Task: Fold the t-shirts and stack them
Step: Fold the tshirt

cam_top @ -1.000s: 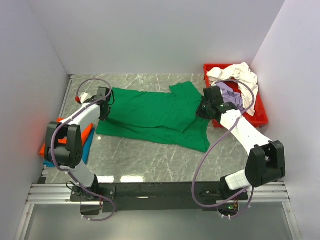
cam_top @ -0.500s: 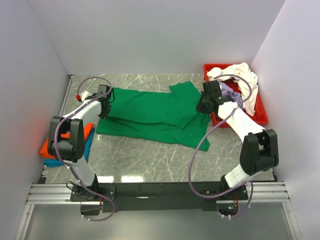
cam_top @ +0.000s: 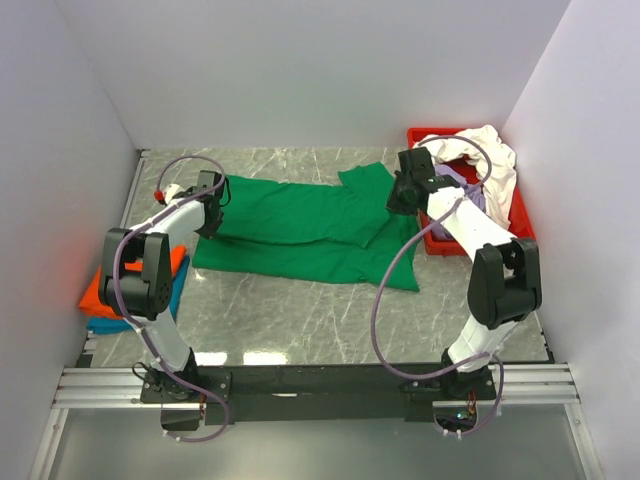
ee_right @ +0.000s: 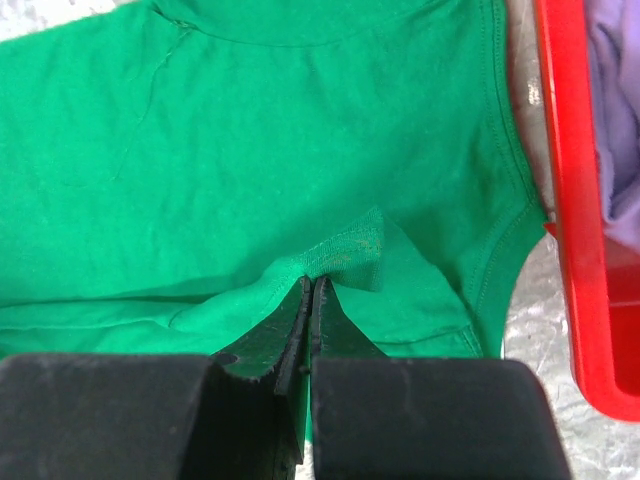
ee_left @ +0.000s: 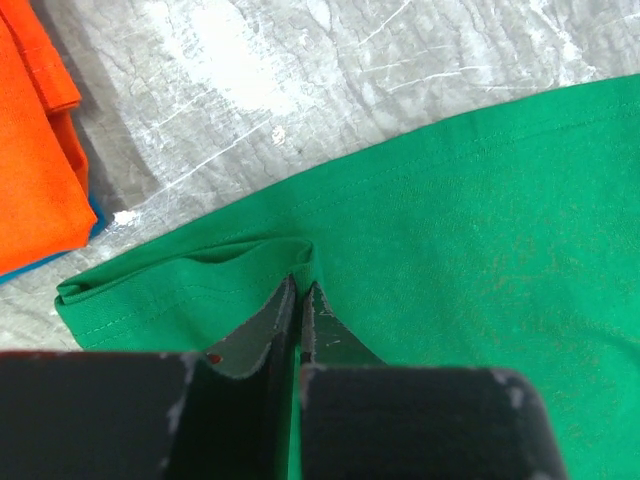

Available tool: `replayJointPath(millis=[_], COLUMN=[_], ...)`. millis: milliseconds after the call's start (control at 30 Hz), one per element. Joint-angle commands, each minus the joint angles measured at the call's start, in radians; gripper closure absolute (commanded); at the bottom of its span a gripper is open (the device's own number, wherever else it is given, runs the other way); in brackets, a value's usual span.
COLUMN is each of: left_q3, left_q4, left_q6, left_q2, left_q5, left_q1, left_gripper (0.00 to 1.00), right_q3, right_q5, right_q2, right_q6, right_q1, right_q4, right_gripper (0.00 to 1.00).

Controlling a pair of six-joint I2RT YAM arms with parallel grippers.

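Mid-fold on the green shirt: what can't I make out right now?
Top view: the left gripper and right gripper hide their fingertips; only wrist views show them pinching the green t-shirt.
Orange t-shirt and teal t-shirt: partly behind the left arm; cropped in the left wrist view.
Lavender t-shirt: mostly under the cream-white t-shirt and right arm.

No legible text or markings anywhere

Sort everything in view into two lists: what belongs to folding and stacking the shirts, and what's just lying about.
Job: green shirt, pinched by left tool and right tool; orange shirt, teal shirt, piled at left; white shirt, lavender shirt, in the red tray.
Lying about: red tray; table.
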Motion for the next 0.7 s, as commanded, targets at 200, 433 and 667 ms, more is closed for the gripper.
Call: replayJointPath(millis=[200,433,667], left_q3=[0.021,0.005,-0.083], left_q4=[0.025,0.023,0.043], left_q6=[0.022,0.037,0.040], left_q2=[-0.031,-0.060,-0.187], left_q5=[0.012,0.029,0.081], left_q1=[0.024,0.041,0.044], left_gripper=[0.88,0.57,0.20], right_q3=[0.066,0.118,0.118], right_q5=[0.022,0.022,0.010], right_q2=[0.055,0.088,0.072], right_q6=[-0.032,-0.029,-0.021], right_q1=[-0.006,-0.005,-0.012], right_q4=[0.002,-0.007,-0.005], right_gripper=[1.00,0.86,0.51])
